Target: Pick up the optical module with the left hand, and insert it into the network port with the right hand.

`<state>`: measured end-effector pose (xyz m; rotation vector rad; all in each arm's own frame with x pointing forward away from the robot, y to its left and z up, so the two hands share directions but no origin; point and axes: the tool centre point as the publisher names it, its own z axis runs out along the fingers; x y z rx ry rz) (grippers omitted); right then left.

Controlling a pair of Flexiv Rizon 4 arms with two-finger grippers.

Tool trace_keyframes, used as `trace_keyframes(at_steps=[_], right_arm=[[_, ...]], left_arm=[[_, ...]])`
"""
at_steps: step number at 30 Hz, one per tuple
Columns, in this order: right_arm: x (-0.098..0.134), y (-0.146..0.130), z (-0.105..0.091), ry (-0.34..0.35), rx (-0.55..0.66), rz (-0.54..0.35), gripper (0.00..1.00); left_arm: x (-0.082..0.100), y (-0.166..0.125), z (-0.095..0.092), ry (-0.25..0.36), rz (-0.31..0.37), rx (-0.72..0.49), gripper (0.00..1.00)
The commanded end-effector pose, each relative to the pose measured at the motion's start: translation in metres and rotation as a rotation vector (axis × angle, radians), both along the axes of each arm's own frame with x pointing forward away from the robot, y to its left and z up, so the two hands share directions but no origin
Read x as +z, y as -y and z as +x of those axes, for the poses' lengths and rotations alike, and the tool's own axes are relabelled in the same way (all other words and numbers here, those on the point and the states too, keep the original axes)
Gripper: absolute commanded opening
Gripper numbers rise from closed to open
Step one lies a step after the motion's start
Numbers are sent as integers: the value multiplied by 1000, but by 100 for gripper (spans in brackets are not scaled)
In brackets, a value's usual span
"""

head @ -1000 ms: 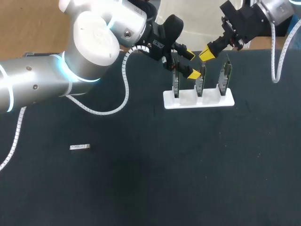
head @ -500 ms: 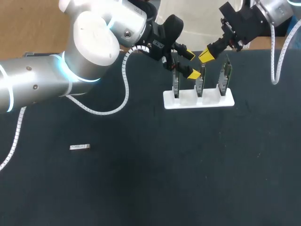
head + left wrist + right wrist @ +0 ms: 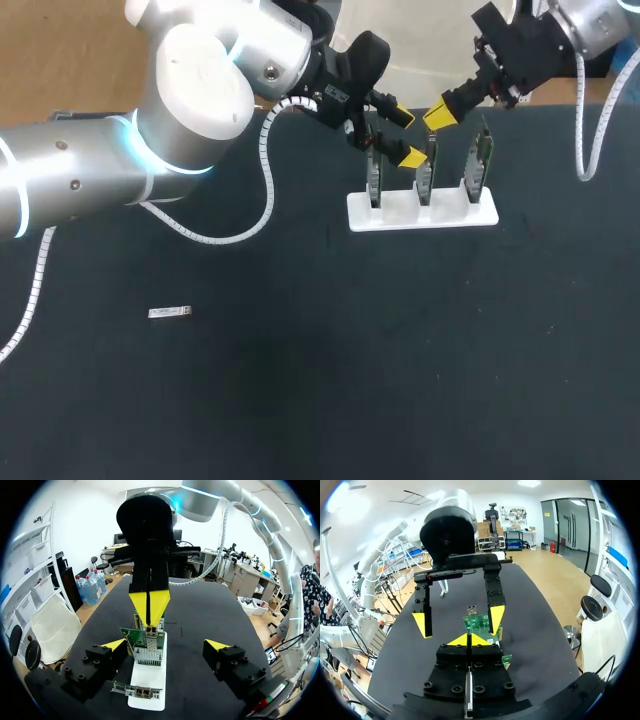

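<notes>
Yellow tips of the left pincer stand spread wide, with nothing held between them. In the left wrist view, this pincer hangs over the white rack, and a green circuit board rises in the gap between its fingers, nearer one finger than the other. It cannot be told whether that finger touches the board.

The right pincer comes in from the far right corner with its tips pressed together, and no object shows between them. Its own wrist view shows the two tips meeting in a single point. From the left wrist view, the right pincer points down at the top edge of the same board, but contact cannot be judged. In the right wrist view, the left pincer faces it, fingers apart on either side of the board.

The rack sits at the far side of the dark table and holds three boards upright in a row.

The optical module, small and silvery, lies flat on the table, well apart from the rack and both pincers, on the left arm's side.
</notes>
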<state>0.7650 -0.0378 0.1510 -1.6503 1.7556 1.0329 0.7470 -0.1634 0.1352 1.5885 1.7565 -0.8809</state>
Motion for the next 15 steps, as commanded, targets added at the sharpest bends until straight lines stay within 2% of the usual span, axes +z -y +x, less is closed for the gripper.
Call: trace_keyframes(at_steps=[1, 9, 15], right_arm=[[9, 7, 1, 17, 3, 14, 0], [30, 32, 5, 48, 15, 61, 0], [34, 59, 8, 49, 24, 72, 0]], left_arm=[[0, 1, 2, -3, 5, -2, 100], [0, 1, 2, -3, 5, -2, 100], [0, 1, 2, -3, 5, -2, 100]])
